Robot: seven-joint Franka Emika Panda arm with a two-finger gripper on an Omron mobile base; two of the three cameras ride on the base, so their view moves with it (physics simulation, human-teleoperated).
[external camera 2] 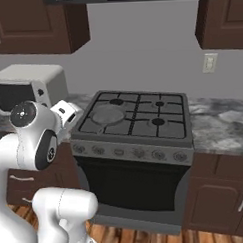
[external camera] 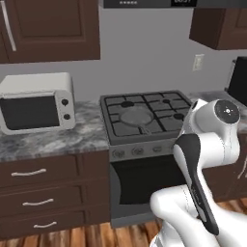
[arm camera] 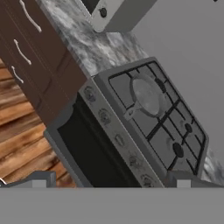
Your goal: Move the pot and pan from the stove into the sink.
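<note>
A grey-veined marble counter [external camera: 53, 140] is seen running along the wall above dark brown drawers, and it is interrupted by the stove [external camera: 144, 118], which is set flush between its two stretches. On the stretch left of the stove a white microwave [external camera: 36, 102] is placed, its back near the wall. On the stove's black grates the pan [external camera: 134, 117] is rested over the front left burner, its thin handle pointed toward the knob row. The remaining burners are left uncovered. Below, a wooden plank floor [external camera: 96, 236] is shown.
</note>
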